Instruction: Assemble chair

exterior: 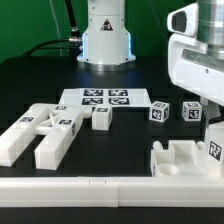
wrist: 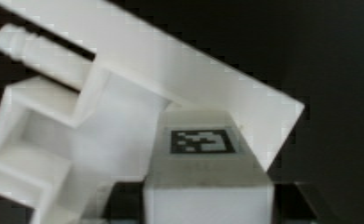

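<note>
Looking at an early stage of the chair build, folks: nearly every part lies loose on the table [exterior: 130,135]. Over on the exterior view's left sits the forked piece [exterior: 40,132], lying flat, and whether it is one moulding or several parts pushed together cannot be told from here. Just beside it stands the small block [exterior: 100,118], near the marker board [exterior: 105,98]. Further toward the exterior view's right, one cube [exterior: 160,110] and a second cube [exterior: 190,112] wait side by side, apart from each other and joined to nothing. The action is at the front on the exterior view's right, close to the long rail [exterior: 100,186]: the arm [exterior: 195,55] hangs over the notched piece [exterior: 185,158]. The wrist view shows the tool [wrist: 197,200] pinching a separate tagged white block at that piece, jaws pressed in on the plastic, with round pegs [wrist: 22,42] sticking out at the notched piece's far end. The piece looks to be resting on the table, not lifted. So the verdict: one part in hand, no joint visibly made, and the fitting of block, cubes and forked piece all lies ahead.
</note>
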Motion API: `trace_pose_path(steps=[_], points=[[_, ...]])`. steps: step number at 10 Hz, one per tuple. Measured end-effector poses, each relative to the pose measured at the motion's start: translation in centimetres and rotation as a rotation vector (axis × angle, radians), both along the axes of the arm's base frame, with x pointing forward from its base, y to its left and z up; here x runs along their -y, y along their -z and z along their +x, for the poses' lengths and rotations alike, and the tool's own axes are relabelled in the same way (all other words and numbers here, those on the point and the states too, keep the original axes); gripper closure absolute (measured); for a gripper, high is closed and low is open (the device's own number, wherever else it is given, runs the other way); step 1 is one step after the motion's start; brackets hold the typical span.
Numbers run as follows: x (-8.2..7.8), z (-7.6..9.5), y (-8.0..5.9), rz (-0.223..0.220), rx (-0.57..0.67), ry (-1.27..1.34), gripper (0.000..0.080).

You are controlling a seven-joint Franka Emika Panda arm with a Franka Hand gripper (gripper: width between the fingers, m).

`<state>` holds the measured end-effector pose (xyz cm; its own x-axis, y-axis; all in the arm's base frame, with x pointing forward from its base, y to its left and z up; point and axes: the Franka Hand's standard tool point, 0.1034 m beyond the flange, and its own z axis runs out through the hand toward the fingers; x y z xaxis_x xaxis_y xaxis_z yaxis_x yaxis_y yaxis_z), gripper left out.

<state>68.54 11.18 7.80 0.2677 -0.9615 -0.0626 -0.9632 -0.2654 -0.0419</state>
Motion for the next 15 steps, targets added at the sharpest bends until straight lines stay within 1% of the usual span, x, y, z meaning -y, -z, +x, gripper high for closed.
trace_pose_path(steps=[4,6,7,8,9,10,11,12,15], points=[[-0.16,0.17,0.03,0.032,-0.016,0.392,0.0508],[-0.15,0.21,0.03,0.038,-0.023,0.499,0.0508],[-0.30,0.17,0.07,0.040,-0.025,0.508,0.0437],[-0.33,0.16,0.09,0.039,-0.023,0.486,0.0437],[-0.33,0.10,0.12,0.035,-0.022,0.428,0.0238],[-0.38,-0.11,0.12,0.032,-0.030,0.357,0.0177],[-0.43,-0.08,0.13,0.033,-0.028,0.355,0.0177],[-0.40,-0.10,0.16,0.030,-0.021,0.268,0.0154],[-0.40,-0.12,0.19,0.025,-0.003,0.051,0.0150]])
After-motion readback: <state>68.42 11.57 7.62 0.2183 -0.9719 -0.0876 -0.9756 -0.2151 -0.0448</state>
